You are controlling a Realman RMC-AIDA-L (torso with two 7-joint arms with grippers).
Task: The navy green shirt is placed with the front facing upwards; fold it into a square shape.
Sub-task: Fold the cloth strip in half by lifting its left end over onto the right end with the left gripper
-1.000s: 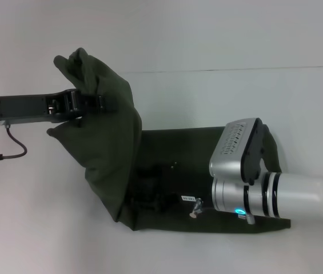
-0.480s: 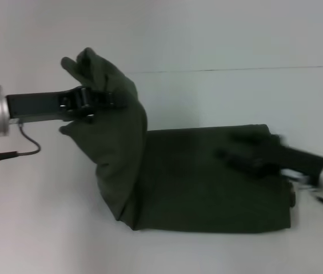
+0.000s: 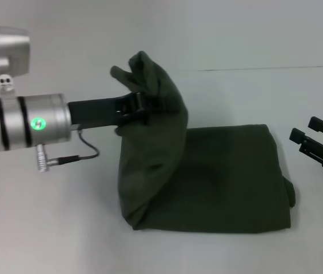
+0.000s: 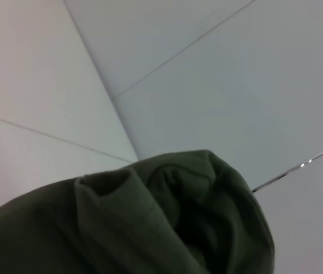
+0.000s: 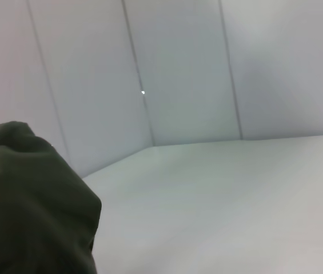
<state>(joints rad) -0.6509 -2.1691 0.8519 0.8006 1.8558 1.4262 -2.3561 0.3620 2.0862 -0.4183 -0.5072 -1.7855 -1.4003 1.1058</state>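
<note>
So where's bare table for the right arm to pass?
Bare table lies beyond the shirt and near the front edge. Crowded at the left: the left gripper holds a raised fold. The right gripper hovers off the shirt's right edge.

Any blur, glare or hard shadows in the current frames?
Head view: left arm and lifted cloth motion-blurred; soft shadow under the shirt where the left gripper lifts it; status light glows on that arm; right gripper crisp at the edge. Left wrist view: shirt bunch close and soft-focused; glint on a wall seam. Right wrist view: shirt a dark, detail-less mass; even light.

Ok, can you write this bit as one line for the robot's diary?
left claw: shut on navy green shirt, left end lifted | right claw: open, beside shirt | fold: unfinished
</note>
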